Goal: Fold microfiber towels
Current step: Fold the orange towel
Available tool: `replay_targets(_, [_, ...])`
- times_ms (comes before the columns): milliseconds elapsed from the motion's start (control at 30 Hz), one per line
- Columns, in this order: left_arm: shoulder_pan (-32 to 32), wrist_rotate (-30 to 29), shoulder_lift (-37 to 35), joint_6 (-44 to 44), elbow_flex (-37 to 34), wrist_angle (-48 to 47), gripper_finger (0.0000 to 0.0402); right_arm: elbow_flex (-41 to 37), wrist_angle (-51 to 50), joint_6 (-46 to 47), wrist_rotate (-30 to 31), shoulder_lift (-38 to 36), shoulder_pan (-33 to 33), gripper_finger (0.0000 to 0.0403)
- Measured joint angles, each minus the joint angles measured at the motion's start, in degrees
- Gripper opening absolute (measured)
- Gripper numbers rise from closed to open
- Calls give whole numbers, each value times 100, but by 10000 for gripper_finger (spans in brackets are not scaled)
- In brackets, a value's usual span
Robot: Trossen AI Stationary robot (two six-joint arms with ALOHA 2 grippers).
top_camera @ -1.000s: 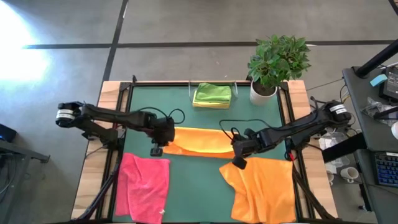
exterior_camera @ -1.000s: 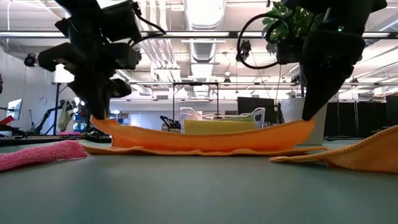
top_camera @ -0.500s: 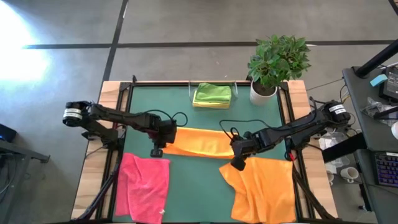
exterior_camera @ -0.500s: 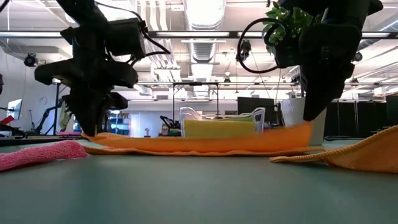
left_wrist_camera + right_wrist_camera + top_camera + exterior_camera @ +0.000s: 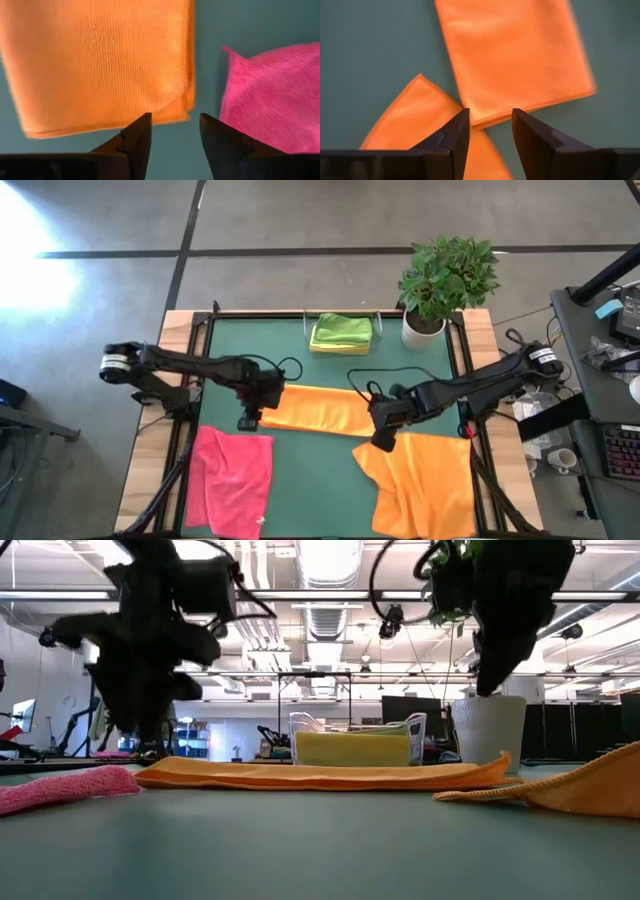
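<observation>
A folded orange towel lies nearly flat across the middle of the green mat, and in the low view its right end still sticks up a little. My left gripper hovers open just above its left end. My right gripper hovers open above its right end. Neither touches it. A pink towel lies crumpled at the near left. A second orange towel lies spread at the near right, one corner close to the folded one.
A wire basket at the mat's far edge holds a folded lime green towel. A potted plant stands at the far right corner. Bare mat shows between the pink towel and the second orange towel.
Both grippers have let go of the orange towel's raised edge, and the right one has risen. The edge, which hung between them and sagged in the middle, has dropped onto the layer below. The towel now lies nearly flat and folded.
</observation>
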Motion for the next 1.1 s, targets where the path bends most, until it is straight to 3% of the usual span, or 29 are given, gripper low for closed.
replay_targets(167, [-2,4,-198,467,522,-327,164,533,-435,-513,258,-4,-175,132])
replay_targets(400, [24,-367,-336,-92,348,738,164,510,-409,-1098,360,-9,-716,106])
replay_targets(633, [24,-619,-265,-815,-414,1845,160,-405,584,-1163,-943,-8,-1247,40])
replay_targets(767, [24,-619,-263,-878,-712,2062,125,-792,1260,-1197,-1005,7,-1381,11])
replay_targets(967, [24,-619,-234,-874,-1081,2302,21,-1329,2057,-1210,-895,7,-1482,9])
replay_targets(1100, [24,-850,-234,-872,-1305,2774,10,-1570,2163,-1210,-614,7,-1492,8])
